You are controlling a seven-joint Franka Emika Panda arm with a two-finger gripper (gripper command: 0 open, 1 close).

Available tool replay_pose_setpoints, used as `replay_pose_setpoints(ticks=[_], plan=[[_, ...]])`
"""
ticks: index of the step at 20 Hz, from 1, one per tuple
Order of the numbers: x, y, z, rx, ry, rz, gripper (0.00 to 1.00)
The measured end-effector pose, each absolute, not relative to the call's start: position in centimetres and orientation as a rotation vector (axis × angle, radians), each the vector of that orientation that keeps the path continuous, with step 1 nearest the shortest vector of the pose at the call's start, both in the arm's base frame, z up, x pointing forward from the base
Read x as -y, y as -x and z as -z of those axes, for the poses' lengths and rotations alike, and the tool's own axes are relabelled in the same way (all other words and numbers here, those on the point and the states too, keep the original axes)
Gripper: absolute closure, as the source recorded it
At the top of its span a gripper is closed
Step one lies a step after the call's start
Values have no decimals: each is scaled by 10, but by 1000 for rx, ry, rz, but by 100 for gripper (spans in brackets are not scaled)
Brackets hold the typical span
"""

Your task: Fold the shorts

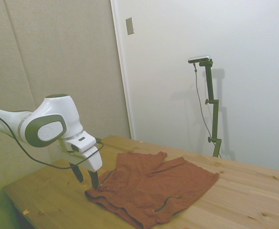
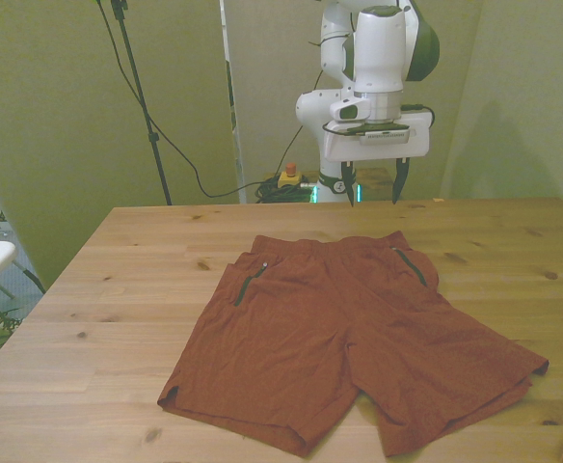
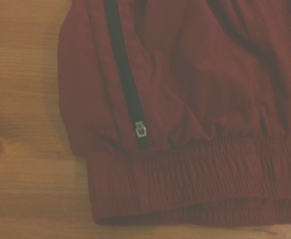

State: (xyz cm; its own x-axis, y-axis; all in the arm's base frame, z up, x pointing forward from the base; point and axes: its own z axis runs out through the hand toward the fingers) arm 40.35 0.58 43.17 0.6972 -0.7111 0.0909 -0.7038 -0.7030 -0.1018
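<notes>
Front view: rust-red shorts (image 2: 344,338) lie spread flat on the wooden counter (image 2: 118,289), waistband toward the far edge, both legs fanned toward the near edge, a dark green zip pocket on each hip. Gripper (image 2: 370,183) hangs above the counter's far edge just past the waistband, fingers apart and holding nothing; in the side view it sits low by the waistband corner (image 1: 94,191). Wrist view shows the gathered elastic waistband (image 3: 195,184) and a dark zipper (image 3: 125,84) with a small metal pull, fabric slightly rumpled.
</notes>
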Motion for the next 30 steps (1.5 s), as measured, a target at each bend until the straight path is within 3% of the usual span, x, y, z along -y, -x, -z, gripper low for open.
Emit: replay_pose_setpoints(ticks=[4, 8, 15, 22, 30], plan=[[-10, -416, -441, -1193, 2950, 299, 0], [-67, -435, -452, -1131, 3123, 545, 0], [-119, -421, -407, -1189, 3491, 660, 0], [-123, -447, -369, -1086, 3559, 690, 0], [-161, -456, -371, -980, 3490, 700, 0]])
